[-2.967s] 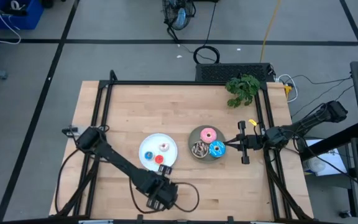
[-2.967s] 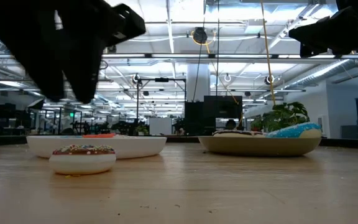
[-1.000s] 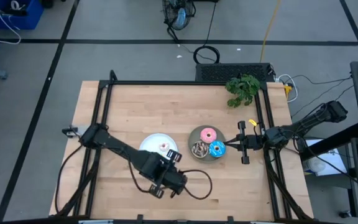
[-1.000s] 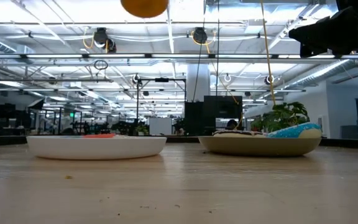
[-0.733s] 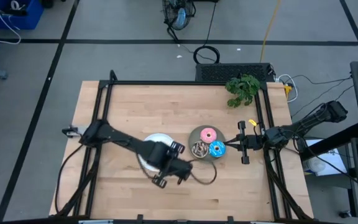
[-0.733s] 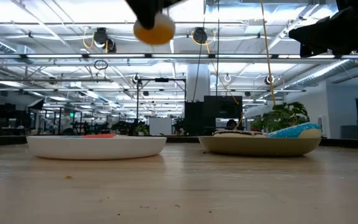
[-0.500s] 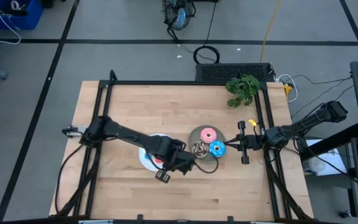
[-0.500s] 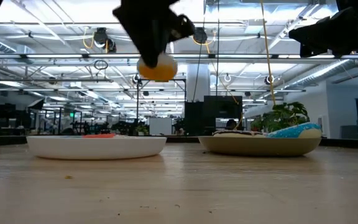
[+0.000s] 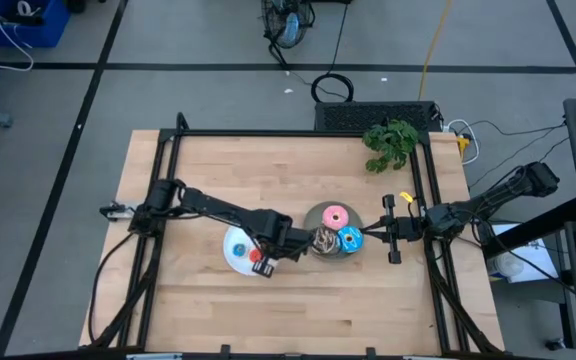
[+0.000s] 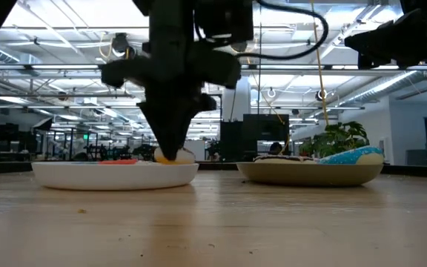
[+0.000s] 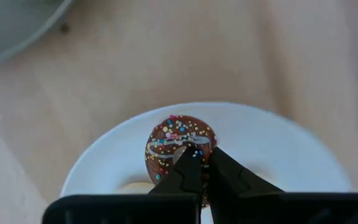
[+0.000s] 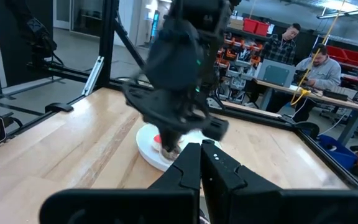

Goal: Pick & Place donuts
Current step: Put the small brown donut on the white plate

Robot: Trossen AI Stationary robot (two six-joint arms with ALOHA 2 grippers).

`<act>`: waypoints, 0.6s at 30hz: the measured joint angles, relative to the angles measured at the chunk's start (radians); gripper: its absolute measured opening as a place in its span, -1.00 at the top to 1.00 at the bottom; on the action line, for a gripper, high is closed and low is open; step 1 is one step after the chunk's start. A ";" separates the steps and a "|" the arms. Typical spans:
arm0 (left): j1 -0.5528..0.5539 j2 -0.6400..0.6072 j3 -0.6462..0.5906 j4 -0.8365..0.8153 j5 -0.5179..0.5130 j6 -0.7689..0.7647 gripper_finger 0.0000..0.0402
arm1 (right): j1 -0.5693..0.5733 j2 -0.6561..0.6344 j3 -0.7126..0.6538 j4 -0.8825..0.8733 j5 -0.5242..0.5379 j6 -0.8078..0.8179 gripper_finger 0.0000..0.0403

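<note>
My left gripper (image 11: 201,158) points down over the white plate (image 9: 234,258), shut on a tiny brown sprinkled donut (image 11: 179,142). In the low view that donut (image 10: 173,156) shows at the height of the plate's rim (image 10: 113,172). A tiny blue donut (image 9: 239,249) and a red one (image 9: 256,256) lie in the same plate. The grey plate (image 9: 313,215) to its right holds the pink donut (image 9: 335,215), blue sprinkled donut (image 9: 349,239) and brown sprinkled donut (image 9: 321,240). My right gripper (image 12: 201,163) waits shut and level at the table's right side, beside the grey plate. My left gripper pinches the tiny brown donut at one side of its ring (image 11: 194,149) between its two fingers. The fingers come from above, pointing down. The donut sits level below the fingertips, sprinkled face up, low inside the white plate; the rim hides whether it touches the plate.
A potted green plant (image 9: 391,143) stands at the table's far right corner. Black frame rails (image 9: 298,133) run along the table's edges. Beyond the table, people (image 12: 319,62) sit at benches. Bare wood lies along the near and far sides.
My left gripper has gone from the table's near side toward the far edge and down over the white plate, carrying the tiny brown donut. The donut, high above the table a second ago, now sits at the plate's rim height.
</note>
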 joint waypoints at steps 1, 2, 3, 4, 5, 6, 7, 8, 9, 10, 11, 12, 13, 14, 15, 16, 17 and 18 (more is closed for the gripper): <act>0.003 0.000 -0.010 0.001 -0.006 -0.005 0.96 | 0.000 0.000 0.000 0.000 0.000 0.001 1.00; 0.006 0.000 -0.017 0.002 -0.016 -0.009 0.94 | 0.000 0.000 0.000 0.000 0.000 0.001 1.00; 0.006 0.000 -0.022 0.007 -0.025 -0.011 0.92 | 0.000 0.000 0.000 0.000 0.000 0.001 1.00; 0.003 0.000 -0.027 0.011 -0.038 -0.013 0.92 | 0.000 0.000 0.000 0.000 0.000 0.001 1.00; 0.003 0.000 -0.034 0.014 -0.048 -0.012 0.93 | 0.000 0.000 0.000 0.000 0.000 0.001 1.00; 0.003 0.000 -0.044 0.020 -0.054 -0.012 0.94 | 0.000 0.000 0.000 0.000 0.000 0.002 1.00; 0.005 0.000 -0.055 0.030 -0.055 -0.015 0.96 | 0.000 0.000 0.000 0.001 0.000 0.002 1.00; 0.009 0.000 -0.064 0.042 -0.057 -0.019 0.97 | 0.000 0.000 0.000 0.000 0.000 0.002 1.00; 0.012 0.000 -0.069 0.050 -0.060 -0.029 0.97 | 0.000 0.000 0.000 0.000 0.000 0.002 1.00; 0.013 0.000 -0.072 0.053 -0.061 -0.036 0.95 | 0.000 0.000 0.000 0.000 0.000 0.002 1.00; 0.013 0.000 -0.073 0.052 -0.064 -0.040 0.91 | 0.000 0.000 0.000 0.000 0.000 0.002 1.00; 0.013 0.000 -0.073 0.051 -0.066 -0.046 0.85 | 0.000 0.000 0.000 0.001 0.000 0.002 1.00; 0.012 0.000 -0.073 0.051 -0.064 -0.053 0.79 | 0.000 0.000 0.000 0.001 0.000 0.002 1.00; 0.011 0.000 -0.073 0.051 -0.063 -0.055 0.71 | 0.000 0.000 0.000 0.001 0.000 0.002 1.00; 0.011 0.000 -0.073 0.049 -0.063 -0.061 0.64 | 0.000 0.000 0.000 0.002 0.000 0.001 1.00; 0.008 0.000 -0.073 0.047 -0.062 -0.070 0.56 | 0.000 0.000 0.000 0.002 0.000 0.001 1.00; 0.007 0.000 -0.073 0.044 -0.063 -0.076 0.49 | 0.000 0.000 0.000 0.002 0.000 0.001 1.00; 0.006 0.000 -0.073 0.039 -0.070 -0.081 0.42 | 0.000 0.000 0.000 0.002 0.000 0.001 1.00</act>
